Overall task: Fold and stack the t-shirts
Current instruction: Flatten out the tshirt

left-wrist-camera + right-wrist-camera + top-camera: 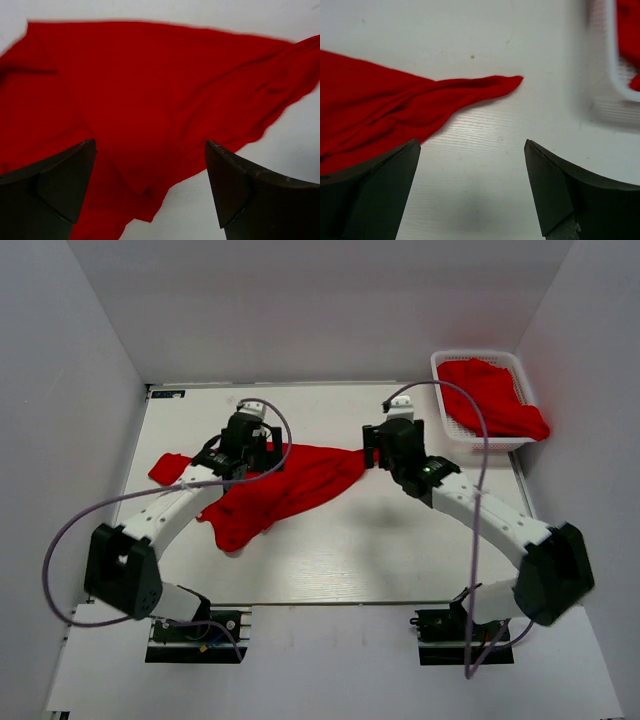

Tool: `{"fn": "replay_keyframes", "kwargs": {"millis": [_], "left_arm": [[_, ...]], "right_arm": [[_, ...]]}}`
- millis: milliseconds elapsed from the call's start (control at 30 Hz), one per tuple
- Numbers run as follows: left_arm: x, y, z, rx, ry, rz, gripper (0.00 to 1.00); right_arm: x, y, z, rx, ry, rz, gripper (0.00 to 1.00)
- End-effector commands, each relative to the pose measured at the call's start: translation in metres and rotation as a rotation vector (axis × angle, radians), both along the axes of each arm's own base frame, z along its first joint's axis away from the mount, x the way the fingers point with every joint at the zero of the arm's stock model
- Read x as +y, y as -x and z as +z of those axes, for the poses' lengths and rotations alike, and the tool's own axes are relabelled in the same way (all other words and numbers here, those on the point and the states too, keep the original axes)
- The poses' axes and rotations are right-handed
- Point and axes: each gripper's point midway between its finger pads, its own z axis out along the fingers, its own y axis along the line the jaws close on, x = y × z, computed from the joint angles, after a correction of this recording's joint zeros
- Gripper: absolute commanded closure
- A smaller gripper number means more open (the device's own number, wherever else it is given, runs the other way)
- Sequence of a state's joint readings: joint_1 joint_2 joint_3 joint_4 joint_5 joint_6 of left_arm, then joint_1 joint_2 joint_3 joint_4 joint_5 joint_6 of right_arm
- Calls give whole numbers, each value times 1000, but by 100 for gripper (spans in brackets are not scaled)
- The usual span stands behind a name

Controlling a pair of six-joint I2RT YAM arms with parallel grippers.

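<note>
While both arms reach forward over it, the white table carries one red t-shirt, which lies crumpled and spread out across the left and middle part. One end of the cloth is near the left edge of the table and the other end comes to a point near the middle.

At the far right corner stands a white lattice basket. A second t-shirt, also red, is heaped inside it, and part of it hangs over the near right rim.

Above the left part of the spread t-shirt hangs the left gripper. Its two dark fingers stand wide apart and nothing is clamped between them. In the left wrist view, the red cloth fills the space under and ahead of the fingers, with bare table showing beyond it and beside the right finger.

Just beyond the pointed end of the same t-shirt is the right gripper, also with its fingers wide apart and holding nothing. In the right wrist view there is only white table between them. The cloth lies ahead and to the left, its narrow tip ahead of the gap, apart from both fingers. The basket is blurred at the upper right.
</note>
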State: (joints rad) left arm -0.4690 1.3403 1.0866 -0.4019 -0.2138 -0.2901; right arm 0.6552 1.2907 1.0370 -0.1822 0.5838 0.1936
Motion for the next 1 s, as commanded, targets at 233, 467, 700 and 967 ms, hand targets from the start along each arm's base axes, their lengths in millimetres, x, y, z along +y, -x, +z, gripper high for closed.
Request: {"fn": "replay_keyframes", "kwargs": {"millis": [233,467,700,967], "left_arm": [[-2,19,-92,347,79,-9,0],[-17,40,-94,288,78,-183,0],[8,43,-118,333,-55,-127,0],[0,39,-118,283,-77,-245,8]], "right_arm": [[20,-63,-80,275,-96,-34,10],[-6,-83,-103,352,-149,-67,10],[-7,-90,-105,373,-174,-31,10],[-17,-99,-113,402,-199,-31,10]]}}
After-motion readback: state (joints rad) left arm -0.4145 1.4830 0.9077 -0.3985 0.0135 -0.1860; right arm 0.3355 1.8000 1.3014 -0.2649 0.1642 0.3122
